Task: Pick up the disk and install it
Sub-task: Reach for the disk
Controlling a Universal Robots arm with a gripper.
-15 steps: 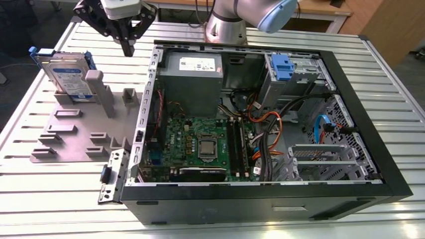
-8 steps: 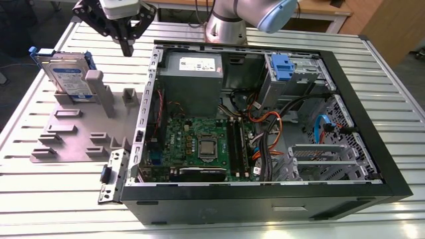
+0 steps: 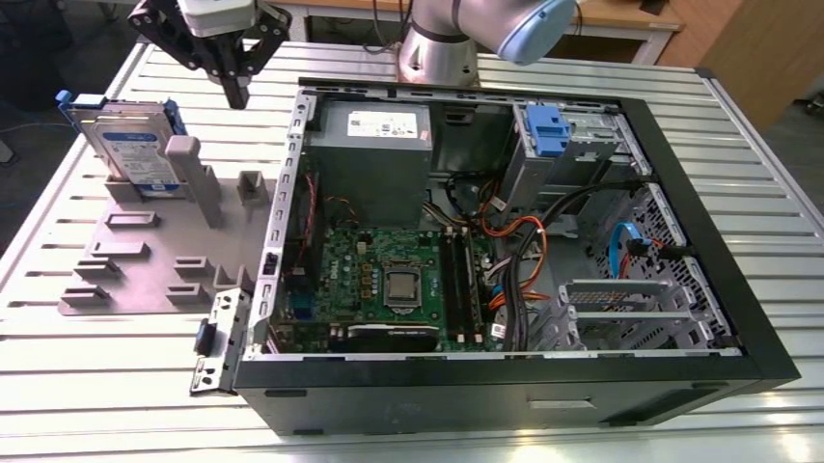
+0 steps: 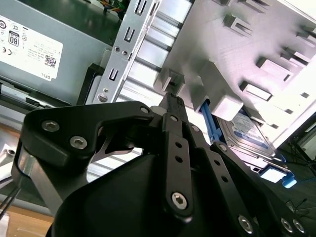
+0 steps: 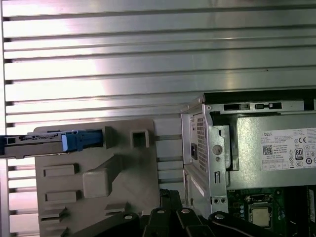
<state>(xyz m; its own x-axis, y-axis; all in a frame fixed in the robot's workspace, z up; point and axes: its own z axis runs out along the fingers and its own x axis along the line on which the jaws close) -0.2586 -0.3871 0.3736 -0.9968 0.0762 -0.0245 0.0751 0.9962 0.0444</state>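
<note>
Ext view: end effector (image 3: 238, 96) fingers together, empty, above surface (image 3: 77, 386) betw. disk (image 3: 134, 145) and open PC case (image 3: 289, 193); disk on edge in grey holder (image 3: 142, 256), apart from fingers | 2nd wrist view: tips closed near holder post, disk (image 4: 249, 131) beyond | 1st wrist view: disk (image 5: 49, 143) edge-on in holder slot
</note>
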